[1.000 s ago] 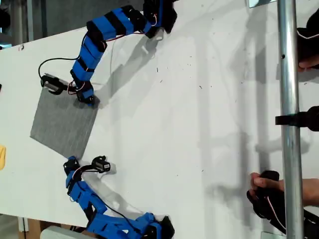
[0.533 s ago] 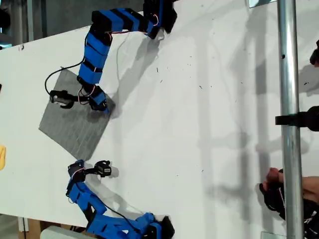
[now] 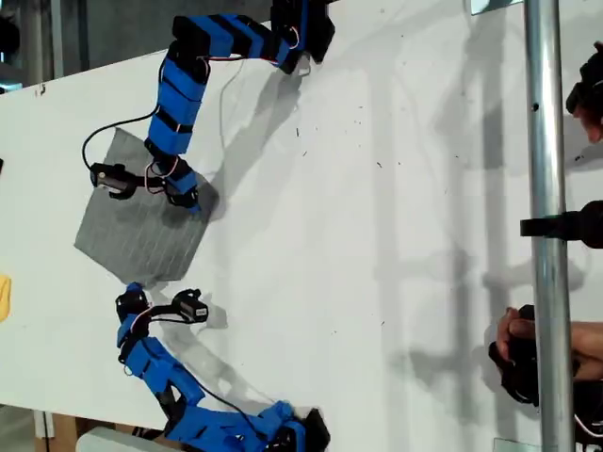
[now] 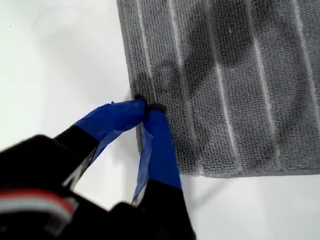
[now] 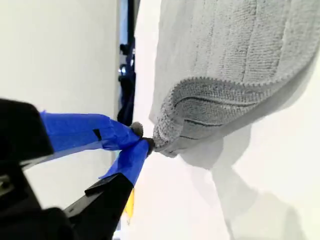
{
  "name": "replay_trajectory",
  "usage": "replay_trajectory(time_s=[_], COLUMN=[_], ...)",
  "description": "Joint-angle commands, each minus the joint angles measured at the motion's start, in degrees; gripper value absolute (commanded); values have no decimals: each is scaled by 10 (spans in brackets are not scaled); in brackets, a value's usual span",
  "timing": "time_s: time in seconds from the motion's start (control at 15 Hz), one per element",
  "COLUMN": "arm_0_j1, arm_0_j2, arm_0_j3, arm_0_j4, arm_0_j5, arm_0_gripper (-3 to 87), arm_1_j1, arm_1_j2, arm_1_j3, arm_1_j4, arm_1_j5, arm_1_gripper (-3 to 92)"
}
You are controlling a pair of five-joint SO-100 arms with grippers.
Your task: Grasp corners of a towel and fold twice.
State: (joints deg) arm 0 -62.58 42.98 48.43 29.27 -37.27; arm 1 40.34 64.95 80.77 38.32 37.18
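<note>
The grey ribbed towel [image 3: 141,221] lies on the white table [image 3: 377,235] at the exterior view's left. My first gripper [image 3: 191,201] comes from the arm at the top of the exterior view. It is shut on the towel's [image 4: 225,85] edge close to a corner [image 4: 196,173], with the cloth flat there [image 4: 147,107]. My second gripper [image 3: 132,292], on the arm at the bottom, is shut [image 5: 145,142] on another corner [image 5: 162,142]. That corner is raised off the table, and the towel [image 5: 225,60] sags in a fold behind it.
A small yellow thing [image 3: 4,297] lies at the exterior view's left edge. A metal pole [image 3: 545,235] crosses the exterior view's right side, with a person's hands [image 3: 528,330] beside it. The table's edge runs along the bottom left of the exterior view.
The first gripper dragged the towel toward the exterior view's right and upward, turning it. The second gripper moved in to the towel's lower corner, and that corner has drawn inward.
</note>
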Motion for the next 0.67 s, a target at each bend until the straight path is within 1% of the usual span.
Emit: replay_trajectory(time_s=[0.0,0.07,0.13,0.33,0.4,0.47,0.53,0.6], arm_0_j1=[4,4,4,4,-6,-15,-17,-14], arm_0_j2=[75,91,103,62,36,7,-18,-29], arm_0_j3=[-33,-28,-27,-37,-39,-40,-43,-43], arm_0_j4=[8,14,6,-48,-29,-14,4,36], arm_0_j5=[-1,-7,-8,22,-14,-35,-32,-35], arm_0_gripper=[-2,-3,-3,-2,-3,-3,-4,-4], arm_1_j1=[10,11,11,11,11,11,11,10], arm_1_j2=[55,55,55,56,60,67,76,83], arm_1_j3=[-11,-11,-11,-9,-8,-2,5,9], arm_1_j4=[-18,-20,-21,-25,-21,-20,-20,-19], arm_1_j5=[1,3,4,3,1,1,3,4], arm_1_gripper=[-3,-3,-3,-3,-3,-3,-3,-3])
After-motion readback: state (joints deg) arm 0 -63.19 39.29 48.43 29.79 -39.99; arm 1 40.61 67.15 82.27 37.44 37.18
